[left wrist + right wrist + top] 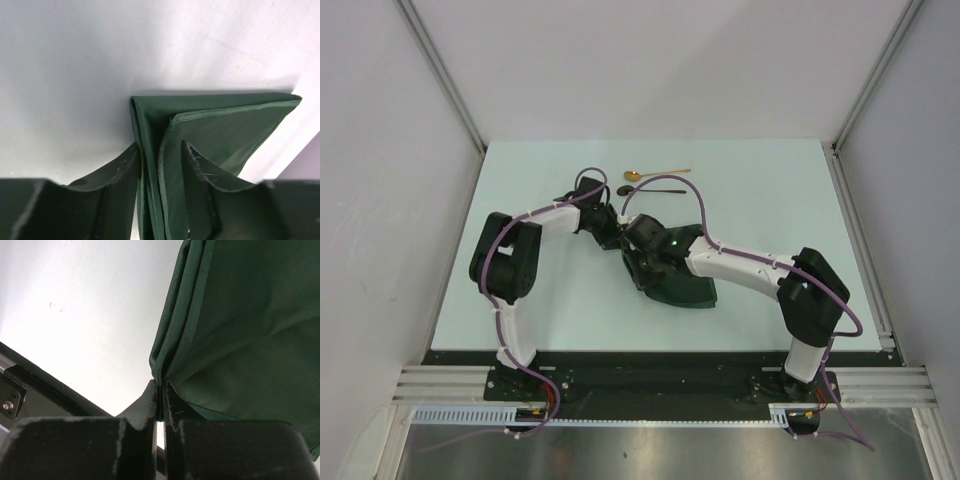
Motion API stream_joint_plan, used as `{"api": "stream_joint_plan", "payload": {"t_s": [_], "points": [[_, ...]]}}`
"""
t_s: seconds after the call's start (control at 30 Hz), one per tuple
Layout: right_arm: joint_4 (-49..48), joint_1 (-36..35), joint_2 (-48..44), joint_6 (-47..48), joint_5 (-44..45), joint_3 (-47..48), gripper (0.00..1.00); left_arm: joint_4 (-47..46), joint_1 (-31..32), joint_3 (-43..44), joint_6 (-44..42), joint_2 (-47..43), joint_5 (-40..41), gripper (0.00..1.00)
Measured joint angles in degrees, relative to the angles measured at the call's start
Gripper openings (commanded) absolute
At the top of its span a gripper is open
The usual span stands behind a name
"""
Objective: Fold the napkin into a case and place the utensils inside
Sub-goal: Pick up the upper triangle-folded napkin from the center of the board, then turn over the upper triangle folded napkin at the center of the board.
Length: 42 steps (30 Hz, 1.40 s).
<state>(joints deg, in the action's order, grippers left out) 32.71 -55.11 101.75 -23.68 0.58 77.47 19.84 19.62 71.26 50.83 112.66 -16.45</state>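
The dark green napkin (685, 287) lies folded in layers in the middle of the table, partly under my right arm. In the left wrist view the napkin (225, 125) shows stacked hems. My left gripper (160, 150) straddles its folded corner, half open, the layers between its fingers still loose. In the top view the left gripper (612, 238) sits at the cloth's upper left. My right gripper (161, 385) is shut on a thin edge of the napkin (250, 330) and appears beside the left one (636, 262). The utensils lie behind: a gold spoon (655, 174) and a black spoon (648, 189).
The pale table (540, 200) is walled by white panels on the left, right and back. A black base rail (660, 375) runs along the near edge and shows in the right wrist view (35, 385). Both arms crowd the table's middle.
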Motion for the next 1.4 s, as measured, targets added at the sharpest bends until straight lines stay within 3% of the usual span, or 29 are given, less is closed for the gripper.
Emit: {"api": "stream_joint_plan", "payload": {"t_s": [0.1,0.13,0.2,0.23,0.5,0.8,0.97,1.23,1.4], "points": [[0.0,0.11,-0.09,0.0,0.02,-0.02,0.0,0.02,-0.02,0.0,0.2,0.2,0.26,0.31],[0.0,0.13,-0.17,0.0,0.0,-0.09,0.0,0.07,-0.02,0.0,0.24,0.26,0.46,0.18],[0.0,0.13,-0.59,0.0,0.02,-0.39,0.0,0.15,-0.07,0.0,0.26,0.39,0.9,0.02],[0.0,0.11,-0.85,0.0,0.09,-0.57,0.0,0.24,-0.22,-0.02,0.15,0.55,1.16,0.0],[-0.42,-2.73,-1.6,0.52,1.88,-0.66,0.0,1.77,-1.11,-1.38,-0.35,-1.77,1.27,0.0],[-0.85,-10.19,-1.84,0.55,3.8,3.17,0.0,5.33,-4.28,-6.45,-1.88,-19.32,0.04,0.0],[-0.22,-13.66,2.16,0.09,4.44,14.99,0.0,9.14,-11.65,-7.85,-3.3,-28.33,-1.64,0.0],[-2.78,-17.97,16.26,-1.22,1.16,38.77,0.0,18.64,-29.44,-3.69,-8.48,-43.65,-1.16,0.0],[-11.04,-18.29,18.99,-3.98,-4.31,42.14,0.0,20.44,-31.43,0.2,-10.86,-49.11,1.09,0.0]]}}
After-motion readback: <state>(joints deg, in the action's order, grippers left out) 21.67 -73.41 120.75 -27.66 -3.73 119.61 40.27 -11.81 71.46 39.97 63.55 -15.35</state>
